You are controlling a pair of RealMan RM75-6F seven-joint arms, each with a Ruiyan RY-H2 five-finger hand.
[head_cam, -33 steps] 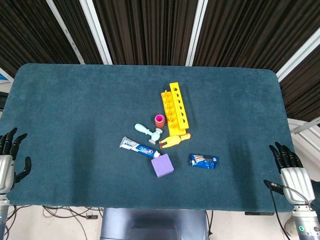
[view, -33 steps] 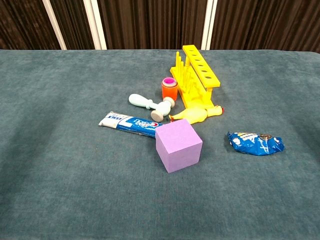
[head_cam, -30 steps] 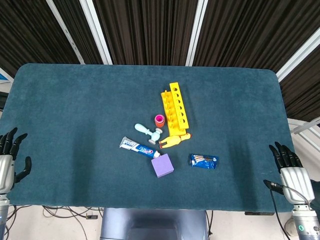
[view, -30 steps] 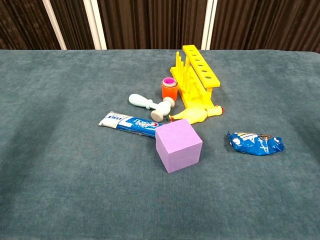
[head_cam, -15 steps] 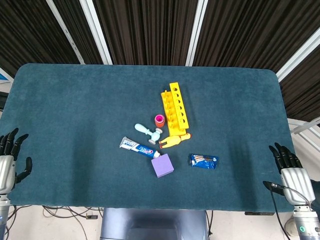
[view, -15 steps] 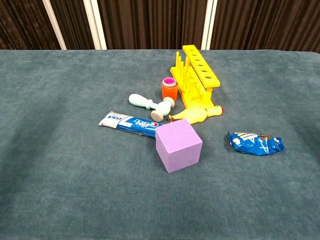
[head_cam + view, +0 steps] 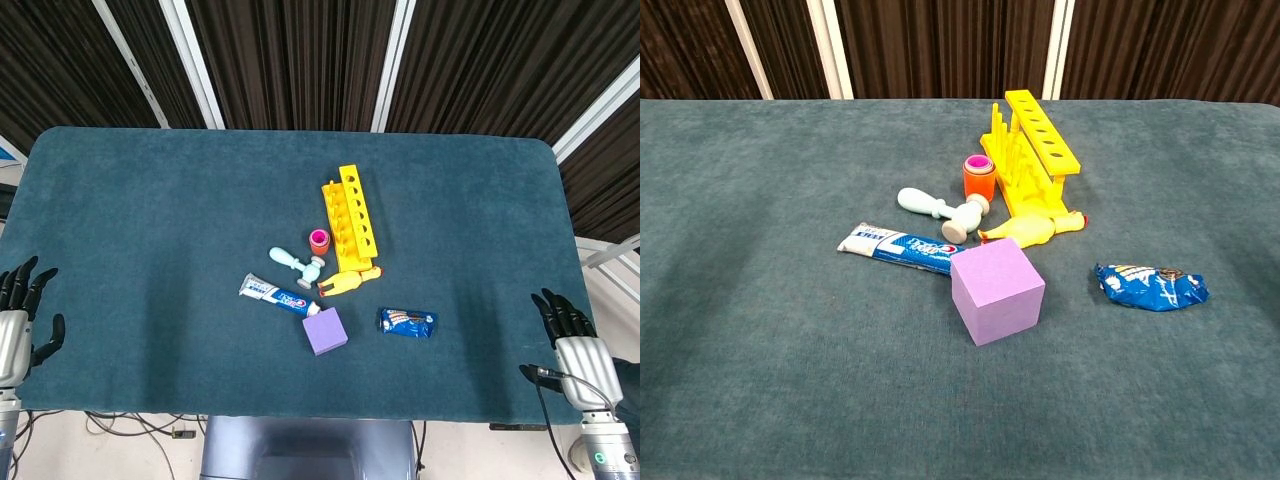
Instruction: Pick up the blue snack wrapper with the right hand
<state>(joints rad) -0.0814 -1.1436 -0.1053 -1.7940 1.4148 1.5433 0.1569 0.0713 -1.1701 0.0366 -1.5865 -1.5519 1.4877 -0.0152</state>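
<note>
The blue snack wrapper (image 7: 407, 322) (image 7: 1151, 286) lies flat on the teal table, just right of the purple cube (image 7: 325, 331) (image 7: 997, 291). My right hand (image 7: 575, 350) hangs off the table's front right corner, fingers spread and empty, well to the right of the wrapper. At the front left edge my left hand (image 7: 16, 320) is open too, holding nothing. Neither hand appears in the chest view.
A toothpaste tube (image 7: 277, 295), a pale blue toy hammer (image 7: 296, 262), an orange and pink cup (image 7: 319, 240), a yellow rack (image 7: 349, 217) and a yellow rubber chicken (image 7: 348, 281) cluster left of and behind the wrapper. The teal table (image 7: 150, 220) spreads wide around them.
My right hand has shifted slightly left, toward the middle of the table. The objects and the left hand stay as they were.
</note>
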